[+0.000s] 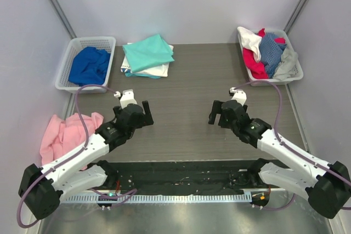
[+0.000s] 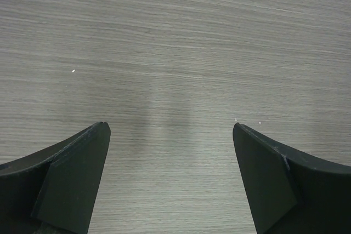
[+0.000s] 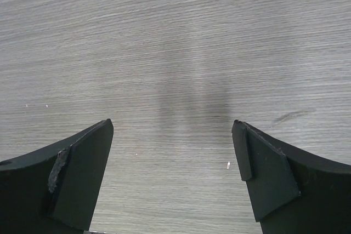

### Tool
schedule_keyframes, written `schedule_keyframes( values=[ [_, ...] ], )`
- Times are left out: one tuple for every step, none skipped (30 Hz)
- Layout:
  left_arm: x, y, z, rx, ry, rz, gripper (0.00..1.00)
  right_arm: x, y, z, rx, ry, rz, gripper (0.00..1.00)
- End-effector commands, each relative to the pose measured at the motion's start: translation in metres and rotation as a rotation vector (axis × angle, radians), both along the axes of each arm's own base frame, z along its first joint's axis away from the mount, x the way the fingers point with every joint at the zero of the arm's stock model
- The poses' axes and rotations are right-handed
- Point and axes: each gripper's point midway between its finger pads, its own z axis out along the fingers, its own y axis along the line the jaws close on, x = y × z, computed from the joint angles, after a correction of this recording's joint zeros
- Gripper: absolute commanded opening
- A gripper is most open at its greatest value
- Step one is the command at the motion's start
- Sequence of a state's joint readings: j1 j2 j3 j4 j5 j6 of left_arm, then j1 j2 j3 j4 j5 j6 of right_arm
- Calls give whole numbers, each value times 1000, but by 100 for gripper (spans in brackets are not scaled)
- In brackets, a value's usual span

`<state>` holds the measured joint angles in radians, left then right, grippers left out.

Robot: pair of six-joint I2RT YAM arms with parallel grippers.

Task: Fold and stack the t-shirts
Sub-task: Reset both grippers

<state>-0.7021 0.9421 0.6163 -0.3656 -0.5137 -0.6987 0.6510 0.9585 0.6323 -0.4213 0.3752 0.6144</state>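
A folded mint-green t-shirt point(image 1: 148, 52) lies on a folded white t-shirt point(image 1: 158, 71) at the back of the table, left of centre. A royal blue t-shirt point(image 1: 89, 65) lies in the left basket. Red point(image 1: 254, 62), white, blue-grey point(image 1: 271, 47) and grey t-shirts are heaped in the right basket. My left gripper point(image 1: 141, 114) is open and empty over bare table, left of centre; it also shows in the left wrist view point(image 2: 171, 131). My right gripper point(image 1: 218, 113) is open and empty over bare table, right of centre; it also shows in the right wrist view point(image 3: 172, 130).
A white lattice basket point(image 1: 107, 42) stands at the back left and another point(image 1: 296, 72) at the back right. A pink cloth point(image 1: 63, 135) lies crumpled at the table's left edge beside my left arm. Grey walls enclose the table.
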Motion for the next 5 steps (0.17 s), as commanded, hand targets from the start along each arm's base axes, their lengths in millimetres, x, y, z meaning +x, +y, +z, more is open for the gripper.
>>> schedule_keyframes(
  values=[
    [2, 6, 8, -7, -38, 41, 100, 4, -7, 13, 14, -64, -69, 100],
    [2, 6, 9, -7, -39, 40, 100, 4, -7, 13, 14, -65, -74, 100],
    [2, 6, 8, -5, -37, 40, 100, 4, -8, 13, 13, -64, -76, 100],
    [2, 6, 8, -5, -37, 40, 100, 4, -9, 13, 8, -64, -81, 100],
    [2, 7, 9, -5, -39, 41, 100, 3, -10, 12, 8, -61, -91, 100]
  ],
)
